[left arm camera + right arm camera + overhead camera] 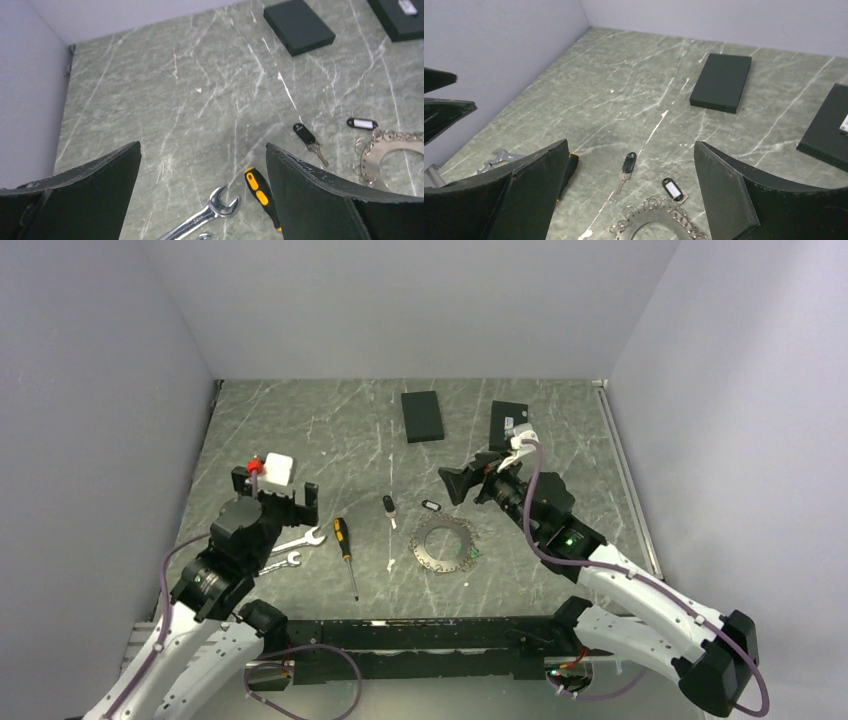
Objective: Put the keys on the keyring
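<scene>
Grey keyring (421, 548) flat on tabletop (300, 430), 1 key (388, 505) nearby.

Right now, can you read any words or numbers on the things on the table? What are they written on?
Nothing here can be read for sure.
White label on the black box at the back right: too small to read.
White window of the key tag: looks blank.
Green tag on the keyring: too small to tell.
</scene>
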`<state>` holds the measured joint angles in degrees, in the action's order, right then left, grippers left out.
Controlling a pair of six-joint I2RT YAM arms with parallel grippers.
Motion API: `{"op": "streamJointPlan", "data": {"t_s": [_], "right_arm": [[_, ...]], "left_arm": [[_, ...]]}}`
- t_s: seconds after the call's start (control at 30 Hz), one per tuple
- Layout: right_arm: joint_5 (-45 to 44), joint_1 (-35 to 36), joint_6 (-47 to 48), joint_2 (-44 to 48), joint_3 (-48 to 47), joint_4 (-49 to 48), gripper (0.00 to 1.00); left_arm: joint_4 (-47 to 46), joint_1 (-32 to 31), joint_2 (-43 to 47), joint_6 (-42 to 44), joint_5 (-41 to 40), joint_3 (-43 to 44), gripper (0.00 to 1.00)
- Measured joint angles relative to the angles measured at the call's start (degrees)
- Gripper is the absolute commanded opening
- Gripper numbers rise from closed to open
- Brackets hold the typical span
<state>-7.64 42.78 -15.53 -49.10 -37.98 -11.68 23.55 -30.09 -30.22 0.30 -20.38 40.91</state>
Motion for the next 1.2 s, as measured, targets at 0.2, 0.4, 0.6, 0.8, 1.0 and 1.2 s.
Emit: {"op": "streamJointPlan", "data": {"t_s": [0.2, 0.4, 0.6, 0.8, 1.0, 1.2], "right_arm": [[0.07, 0.00, -1.73, -3.15, -0.24, -1.62, 1.00], [0.50, 0.00, -3.43, -4.74, -0.33, -4.42, 1.00], [0.55, 0.00, -4.66, -6.40, -0.85, -4.37, 1.00], [0.59, 0.00, -5.07, -6.40, -1.18, -4.26, 1.00], [0.72, 0.00, -5.07, -6.40, -1.29, -4.24, 1.00], [0.81, 0.00, -5.05, -6.03, -1.27, -4.28, 1.00]], "left_arm": [[-3.37, 0.00, 6.23, 0.90, -1.84, -2.78, 0.99], [-4.00, 0.00, 5.77, 0.74, -1.38, -2.78, 0.99], [-3.96, 0.00, 5.09, 0.57, -0.17, -2.78, 0.99], [-3.93, 0.00, 4.94, 0.57, 0.57, -2.78, 0.99], [-3.82, 0.00, 4.87, 0.57, 1.07, -2.78, 0.99], [-3.76, 0.00, 4.81, 0.57, 1.18, -2.78, 0.99]]}}
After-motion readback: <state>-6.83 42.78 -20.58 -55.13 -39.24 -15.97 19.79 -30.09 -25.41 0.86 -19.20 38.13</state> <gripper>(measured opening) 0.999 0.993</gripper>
